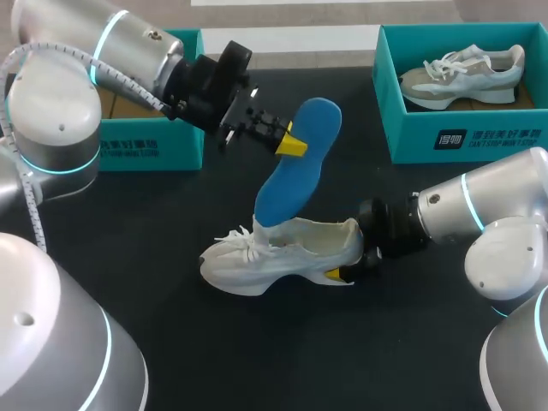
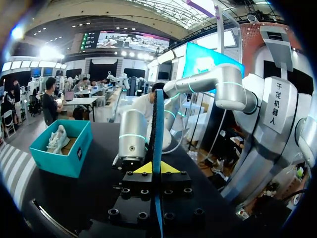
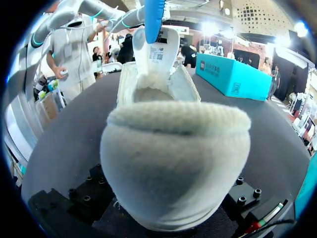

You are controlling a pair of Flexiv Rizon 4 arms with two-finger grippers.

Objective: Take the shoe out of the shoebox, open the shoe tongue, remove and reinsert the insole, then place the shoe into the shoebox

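From the head view, my left gripper is pinching the blue insole near its upper, heel end. The insole's lower end is still above the mouth of the white shoe, which is lying on its sole on the black table, between the two teal boxes. My right gripper is sitting at the shoe's heel. Whether it is clamped there I cannot tell. The empty-looking shoebox is standing behind my left arm, and the other shoebox is holding a second shoe. I am judging the insole to be light, thin and floppy, so I am expecting it to bend and catch unless it is held close to the end and fed along the shoe's length.

In the left wrist view, the insole is showing edge-on, a thin strip with both yellow tips of my left gripper pressing its two faces. No other view shows that grip so plainly. The shoe itself is not showing here.

In the right wrist view, the padded heel collar of the shoe is filling the space just ahead of my right gripper and hiding it. The raised tongue and the open mouth are showing, with the insole's tip above. The collar looks soft and compressible, so I am judging the firm heel below it to be the better hold.
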